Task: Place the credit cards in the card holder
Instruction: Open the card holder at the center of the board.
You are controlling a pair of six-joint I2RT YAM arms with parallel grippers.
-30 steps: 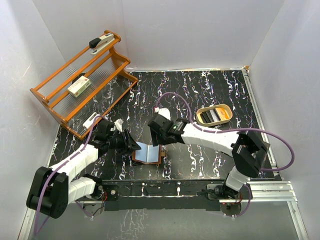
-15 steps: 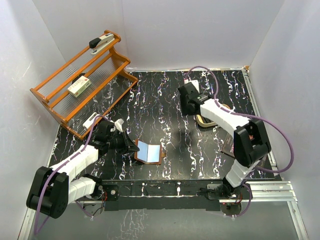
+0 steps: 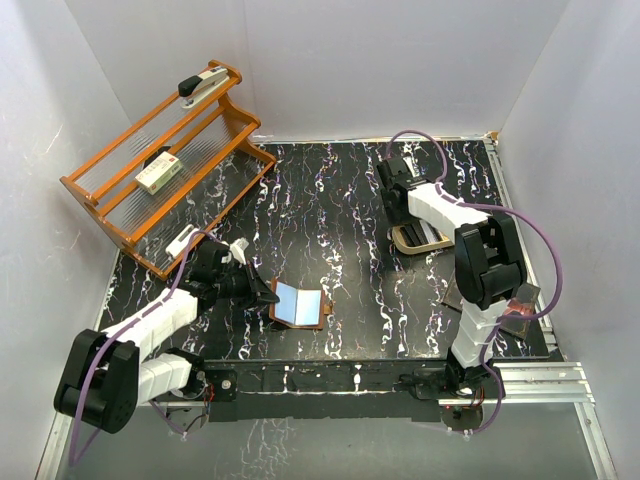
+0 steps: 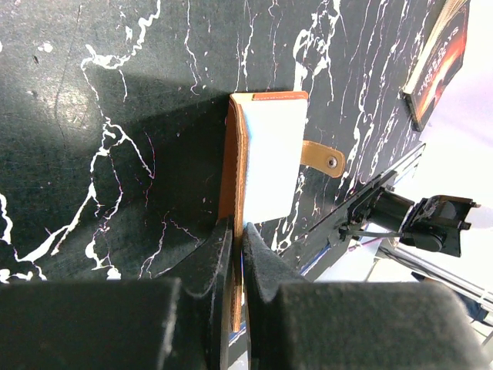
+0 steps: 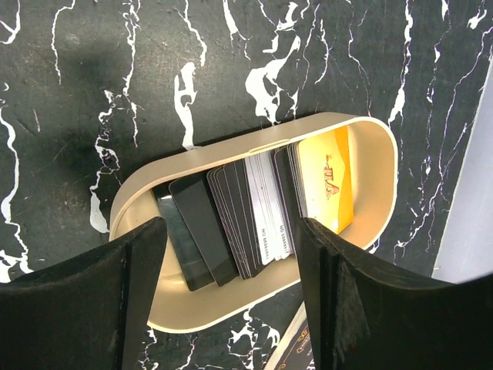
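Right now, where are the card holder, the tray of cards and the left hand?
card holder (image 4: 269, 154): left wrist view, its pale inner face.
tray (image 5: 208, 308): right wrist view, its near beige wall.
left hand (image 4: 237, 231): left wrist view, between the fingertips pinching the card holder's edge.

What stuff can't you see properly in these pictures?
- Top view: the right gripper and its arm cover part of the tan tray.
- Right wrist view: the credit cards overlap, so no counting them.
- Left wrist view: the picture's edge cuts off the book; the left gripper hides the near end of the card holder.
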